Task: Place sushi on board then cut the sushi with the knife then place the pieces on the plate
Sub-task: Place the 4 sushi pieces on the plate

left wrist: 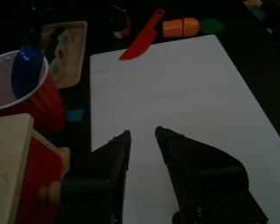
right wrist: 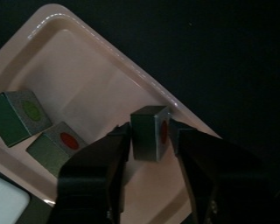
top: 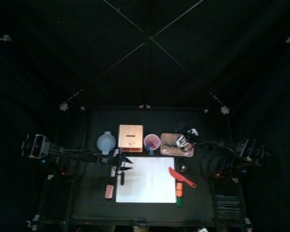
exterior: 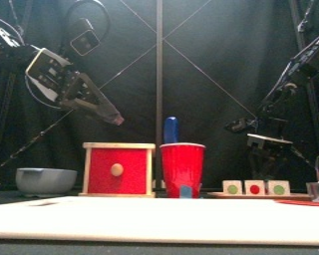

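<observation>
Three green sushi pieces stand in a row on the pink tray. Two of them lie apart from my right gripper. Its jaws stand open, close on either side of the third piece, which rests on the tray. The white board lies bare at the table's front, with the red knife along its right edge. My left gripper hangs open over the board, holding nothing.
Behind the board, from left to right, stand a blue-grey bowl, the wooden box with its red drawer front and a red cup holding the blue knife. An orange and green toy lies in front of the red knife.
</observation>
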